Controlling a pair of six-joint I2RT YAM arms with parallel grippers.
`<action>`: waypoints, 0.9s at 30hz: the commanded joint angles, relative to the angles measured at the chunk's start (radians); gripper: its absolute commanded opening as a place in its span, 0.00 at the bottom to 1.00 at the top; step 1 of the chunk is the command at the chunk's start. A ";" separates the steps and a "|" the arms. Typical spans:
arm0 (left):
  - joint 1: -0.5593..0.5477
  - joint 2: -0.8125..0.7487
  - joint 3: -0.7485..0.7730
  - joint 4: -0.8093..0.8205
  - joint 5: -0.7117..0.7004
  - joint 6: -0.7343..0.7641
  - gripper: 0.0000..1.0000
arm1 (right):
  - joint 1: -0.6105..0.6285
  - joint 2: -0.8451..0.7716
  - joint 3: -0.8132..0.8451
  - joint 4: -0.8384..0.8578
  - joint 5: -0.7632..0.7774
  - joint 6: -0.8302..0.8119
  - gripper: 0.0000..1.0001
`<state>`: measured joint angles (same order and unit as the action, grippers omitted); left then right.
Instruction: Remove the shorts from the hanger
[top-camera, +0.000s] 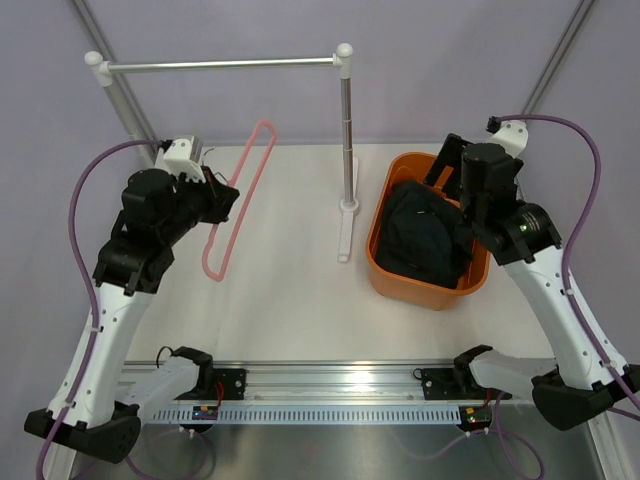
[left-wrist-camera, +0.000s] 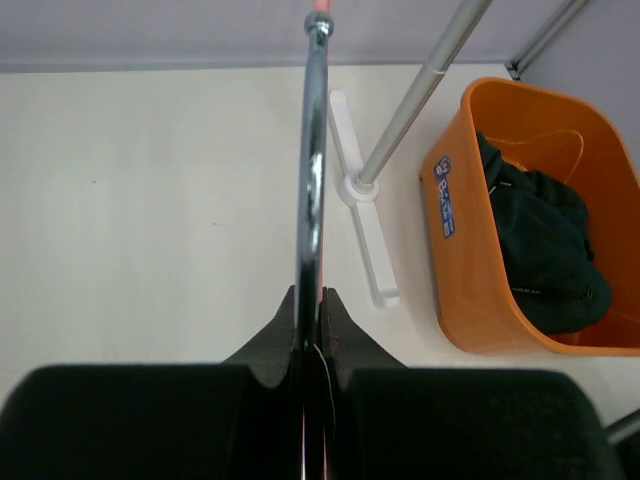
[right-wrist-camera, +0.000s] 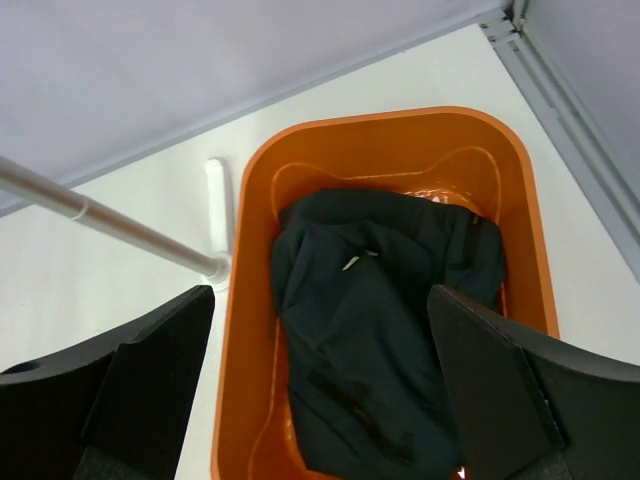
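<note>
A pale lavender backdrop closes in a white table (top-camera: 290, 300), with a grey rail (top-camera: 220, 65) running across the far side on its stand.

At the left, the left gripper (left-wrist-camera: 311, 305) is clamped on the hanger (top-camera: 245, 190), its two black fingers pressed together on the thin metal hook. The pink loop runs from near the rail down toward the near side of the table, tilted, and it is bare, with no cloth on it. It is off the rail and well apart from the basket. From the left wrist view the hanger shows edge-on as a narrow line rising straight out of the pinch. Whether its lower end touches the table, I cannot tell.

Right of centre, the rail's upright post stands on a white foot (left-wrist-camera: 365, 240), just beside the basket.

At the right, the orange basket (right-wrist-camera: 400, 130) sits on the table, and the shorts (top-camera: 425, 235) lie bunched inside it, filling most of the floor. The right gripper (right-wrist-camera: 320, 310) hovers above the basket with its fingers wide apart, holding nothing, the dark cloth showing between them.
</note>
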<state>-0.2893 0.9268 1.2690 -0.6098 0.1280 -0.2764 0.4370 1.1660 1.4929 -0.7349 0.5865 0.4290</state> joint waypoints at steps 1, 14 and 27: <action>0.001 0.081 0.140 -0.016 0.105 0.049 0.00 | 0.003 -0.052 0.000 0.029 -0.098 0.027 0.97; 0.001 0.400 0.535 -0.033 0.056 -0.001 0.00 | 0.002 -0.166 -0.071 0.063 -0.332 0.008 0.96; -0.001 0.632 0.727 0.047 -0.066 -0.027 0.00 | 0.003 -0.218 -0.118 0.100 -0.404 -0.024 0.96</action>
<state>-0.2897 1.5669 1.9221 -0.6746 0.1154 -0.2962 0.4370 0.9615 1.3788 -0.6922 0.2180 0.4297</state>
